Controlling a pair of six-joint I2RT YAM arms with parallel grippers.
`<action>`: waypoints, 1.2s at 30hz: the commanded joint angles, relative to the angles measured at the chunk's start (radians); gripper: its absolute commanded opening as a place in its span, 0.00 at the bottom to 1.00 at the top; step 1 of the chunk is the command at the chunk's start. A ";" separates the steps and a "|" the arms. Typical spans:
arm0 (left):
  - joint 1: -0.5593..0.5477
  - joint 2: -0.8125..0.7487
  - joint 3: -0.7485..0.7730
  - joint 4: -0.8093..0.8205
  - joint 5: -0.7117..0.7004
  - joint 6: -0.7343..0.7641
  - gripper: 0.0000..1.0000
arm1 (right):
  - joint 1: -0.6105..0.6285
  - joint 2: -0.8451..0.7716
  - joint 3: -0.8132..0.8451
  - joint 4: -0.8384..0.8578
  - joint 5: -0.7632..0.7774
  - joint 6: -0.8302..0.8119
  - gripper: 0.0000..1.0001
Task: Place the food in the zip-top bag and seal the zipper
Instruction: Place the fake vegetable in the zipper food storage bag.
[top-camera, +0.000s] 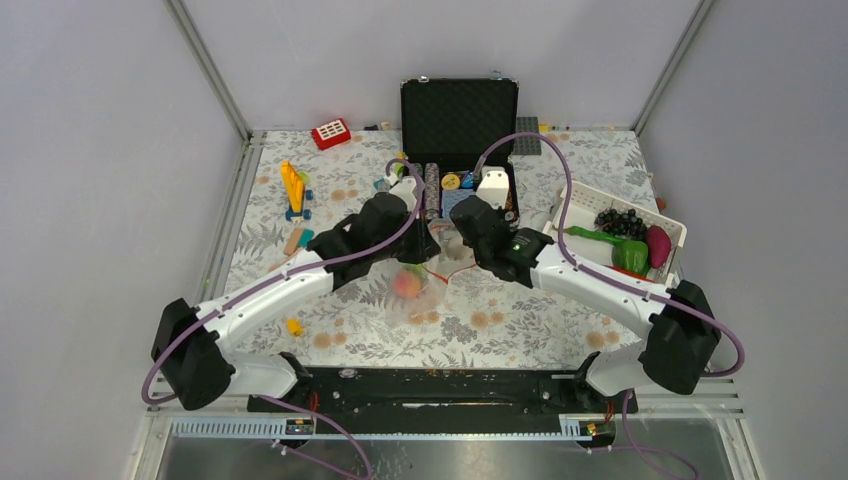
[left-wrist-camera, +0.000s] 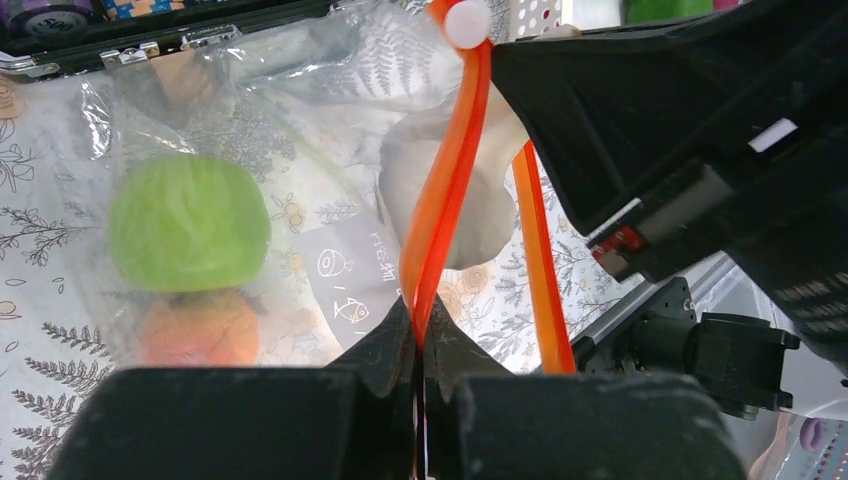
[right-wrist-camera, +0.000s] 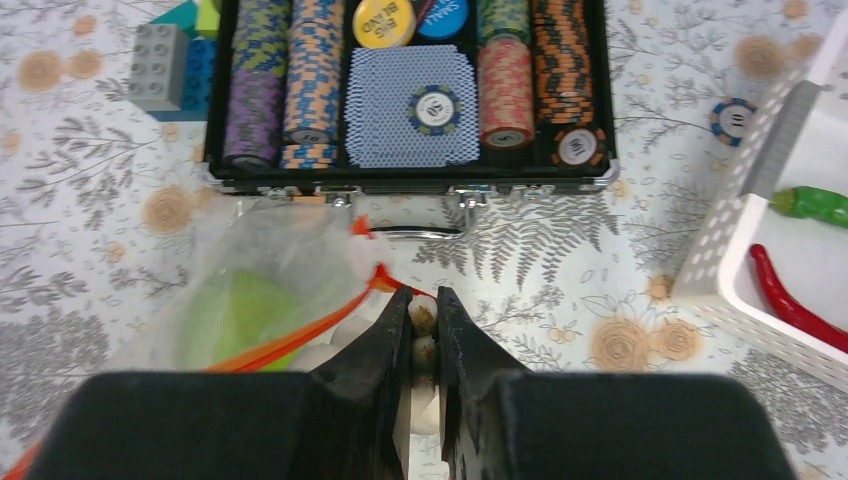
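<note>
Clear bag (left-wrist-camera: 300, 100) holding green and orange food (left-wrist-camera: 188, 222), left of the left hand (left-wrist-camera: 420, 350), which pinches the orange zipper (left-wrist-camera: 450, 190); right hand (right-wrist-camera: 424, 330), nearly closed, grips a whitish food item at the bag's mouth.

bright even light, soft shadows, glare on the zip-top bag (left-wrist-camera: 250, 90), blurred foreground in wrist views
</note>
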 joint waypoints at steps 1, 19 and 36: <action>0.002 -0.066 0.008 0.047 0.008 0.007 0.00 | 0.008 0.004 0.031 -0.037 0.152 -0.016 0.00; 0.002 -0.047 -0.002 0.076 0.029 0.000 0.00 | 0.008 -0.076 -0.039 0.149 -0.362 -0.041 0.27; 0.004 -0.058 -0.018 0.064 0.001 0.021 0.00 | -0.088 -0.224 -0.056 -0.072 -0.210 -0.076 1.00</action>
